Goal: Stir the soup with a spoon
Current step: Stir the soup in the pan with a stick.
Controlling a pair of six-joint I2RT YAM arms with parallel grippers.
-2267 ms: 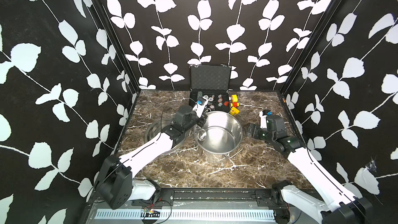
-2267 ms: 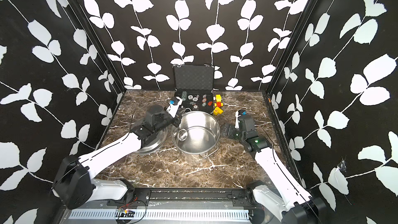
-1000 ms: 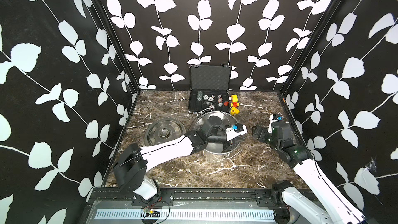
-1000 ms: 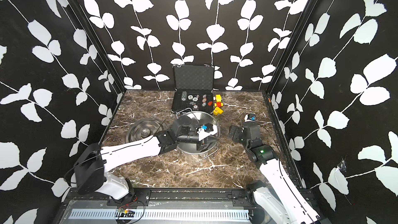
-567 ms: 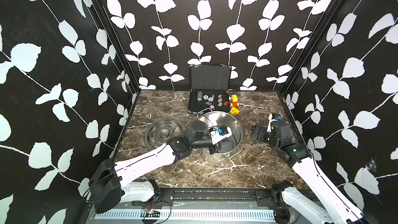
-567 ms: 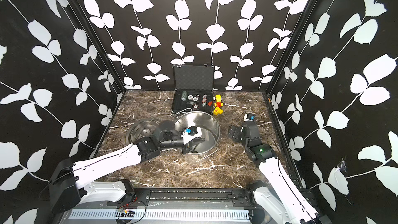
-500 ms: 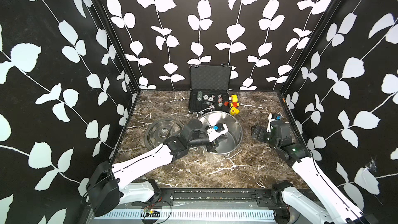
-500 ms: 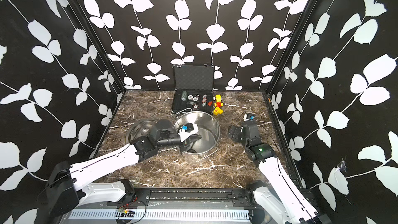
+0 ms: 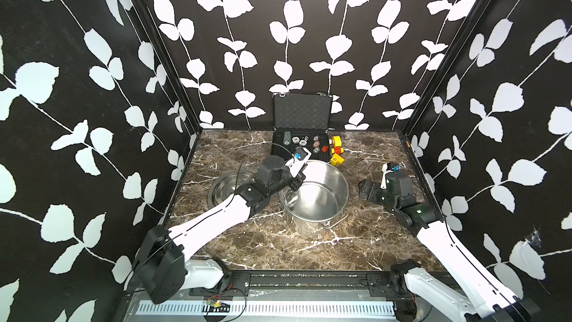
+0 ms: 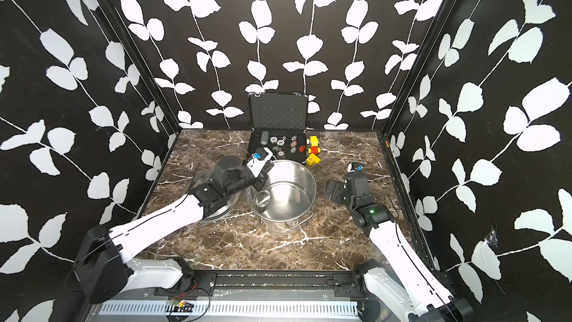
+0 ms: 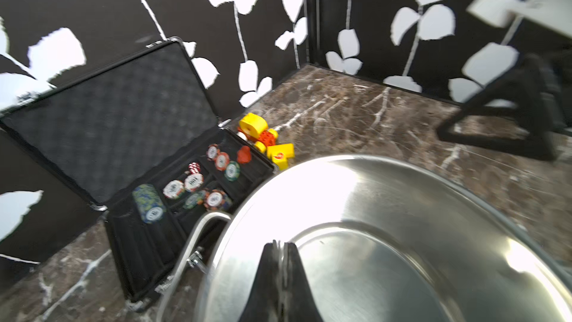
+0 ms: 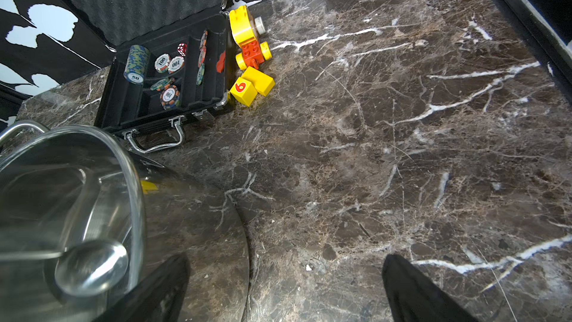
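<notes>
A steel pot stands mid-table. No soup shows in it; its bottom looks like bare steel. My left gripper hangs over the pot's left rim, shut on the thin handle of the silver spoon. In the left wrist view the black fingers press a silver strip between them above the pot's inside. The spoon's round bowl is down inside the pot near its left wall. My right gripper hangs open above the marble, right of the pot and holding nothing.
The pot's lid lies flat left of the pot, partly under my left arm. An open black case of poker chips stands behind the pot. Yellow and red toy blocks lie beside it. Patterned walls close in three sides.
My left gripper has swept the spoon round inside the pot, from the right side across to the left rim. The right arm has barely moved.
</notes>
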